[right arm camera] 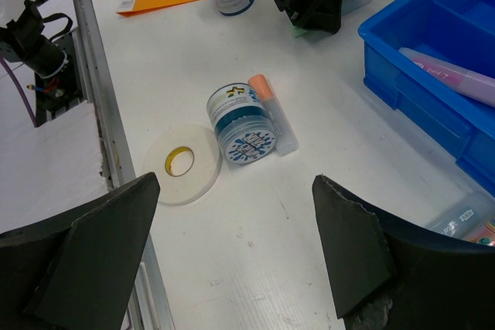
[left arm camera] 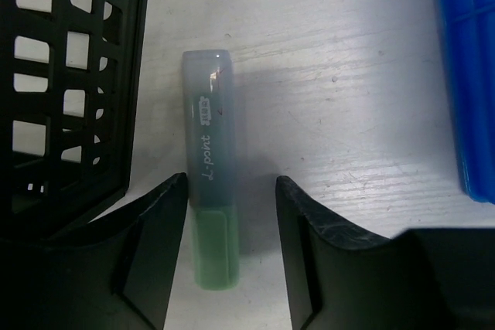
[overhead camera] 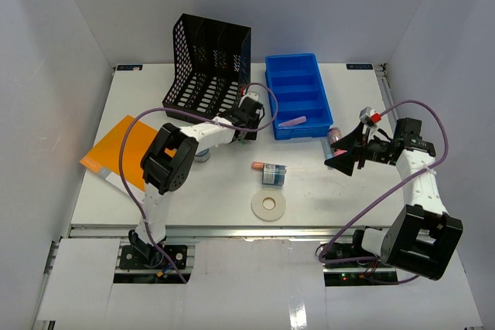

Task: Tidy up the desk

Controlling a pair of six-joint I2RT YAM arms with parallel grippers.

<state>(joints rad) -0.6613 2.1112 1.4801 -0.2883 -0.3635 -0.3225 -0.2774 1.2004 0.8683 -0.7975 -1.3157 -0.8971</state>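
when checking the left wrist view, note the left gripper [left arm camera: 230, 183] with fingers spread either side of a grey-green highlighter [left arm camera: 209, 152], not clamped on it. find the highlighter flat on the desk [overhead camera: 309, 191], between the black mesh rack [left arm camera: 135, 75] and the blue tray [left arm camera: 472, 75]. locate the desk beneath both arms, across most of the top view. note the right gripper [right arm camera: 236, 183] with fingers spread wide, holding nothing, to the right of a tape roll [right arm camera: 203, 179], a blue jar [right arm camera: 241, 125] and an orange-capped marker [right arm camera: 274, 117].

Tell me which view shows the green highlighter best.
Left wrist: the green highlighter lies full-length between the open fingers of the left gripper. Top external hides it under that gripper; right wrist shows only slivers of it.
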